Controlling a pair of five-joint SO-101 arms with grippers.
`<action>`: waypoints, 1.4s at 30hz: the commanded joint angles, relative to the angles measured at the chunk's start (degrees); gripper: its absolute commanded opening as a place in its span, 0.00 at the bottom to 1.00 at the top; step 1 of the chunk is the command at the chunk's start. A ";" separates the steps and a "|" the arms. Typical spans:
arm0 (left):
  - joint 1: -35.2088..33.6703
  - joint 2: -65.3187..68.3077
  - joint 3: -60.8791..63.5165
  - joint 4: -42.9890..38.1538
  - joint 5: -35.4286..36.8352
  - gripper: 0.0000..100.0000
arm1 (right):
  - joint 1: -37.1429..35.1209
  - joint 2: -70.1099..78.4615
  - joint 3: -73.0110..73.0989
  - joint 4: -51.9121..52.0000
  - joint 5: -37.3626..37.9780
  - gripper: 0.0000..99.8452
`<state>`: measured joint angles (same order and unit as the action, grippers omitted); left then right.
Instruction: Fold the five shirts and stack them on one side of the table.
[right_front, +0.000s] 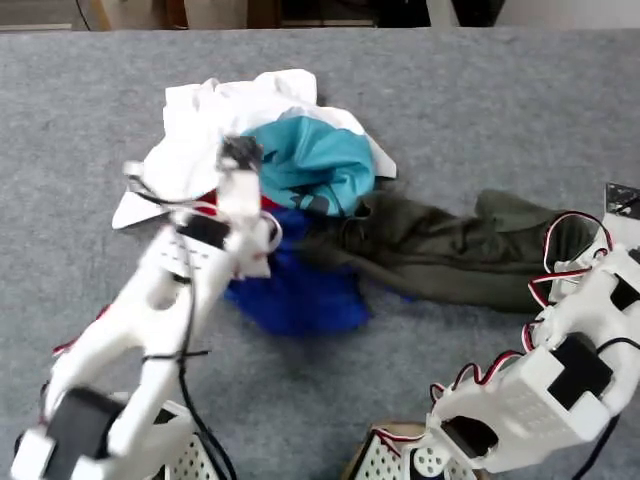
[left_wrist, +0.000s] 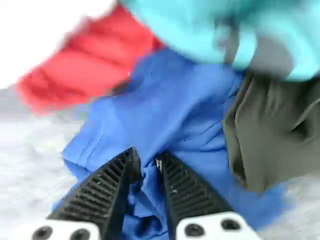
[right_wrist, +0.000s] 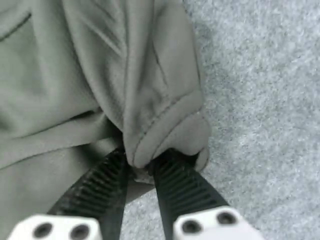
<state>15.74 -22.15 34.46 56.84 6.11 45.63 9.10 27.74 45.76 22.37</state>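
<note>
At the left pincer (left_wrist: 147, 167): black ribbed fingers (left_wrist: 107, 192) set nearly together, gripping a ridge of the crumpled bright-blue cotton shirt (left_wrist: 180, 110) bunched between them. Just beyond the tips, more of that blue cloth, loose over the grey felt-covered counter (left_wrist: 30, 145). Farther out, touching the blue shirt's far edge, a rumpled red fabric shirt (left_wrist: 85, 65). Beside the red, overlapping the blue, a bunched teal knit shirt (left_wrist: 200, 25). Off to one side, against the blue, the dark edge of a limp olive-green cloth shirt (left_wrist: 275, 130). Past the red, a corner of a crumpled white cotton shirt (left_wrist: 35, 25).

At the right pincer (right_wrist: 141, 162): clamped tight on the stitched cuff (right_wrist: 170, 135) of the olive-green shirt (right_wrist: 75, 75), with the cuff folded over and wedged between the two black ribbed fingers (right_wrist: 175, 185). Around the cuff, sleeve and body in soft folds. Next to it, bare grey counter (right_wrist: 260, 100).

From the high view: white left arm (right_front: 160, 290) stretched over the blue shirt (right_front: 295, 295), toward the heap in mid-counter. In the heap, white shirt (right_front: 200, 120) farthest back, teal shirt (right_front: 315, 165) lying partly over it, a sliver of red shirt (right_front: 208, 203) beside the arm, blue nearest the arms. Olive-green shirt (right_front: 450, 250) lying long from the heap toward the white right arm (right_front: 520, 400), touching teal and blue at one end. All five shirts unfolded and crumpled.
</note>
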 joint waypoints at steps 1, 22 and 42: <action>-5.01 -10.07 -11.78 5.27 0.44 0.02 | -1.01 -1.36 0.22 -0.70 0.44 0.00; -8.09 24.66 -32.88 -17.58 13.63 0.20 | -1.10 -1.36 0.22 -0.70 0.09 0.00; -7.82 90.42 -108.48 29.63 15.38 0.14 | -1.10 -1.27 0.22 -0.70 0.18 0.00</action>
<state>7.74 60.92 -62.59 80.04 25.01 45.63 9.10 27.74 45.76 22.37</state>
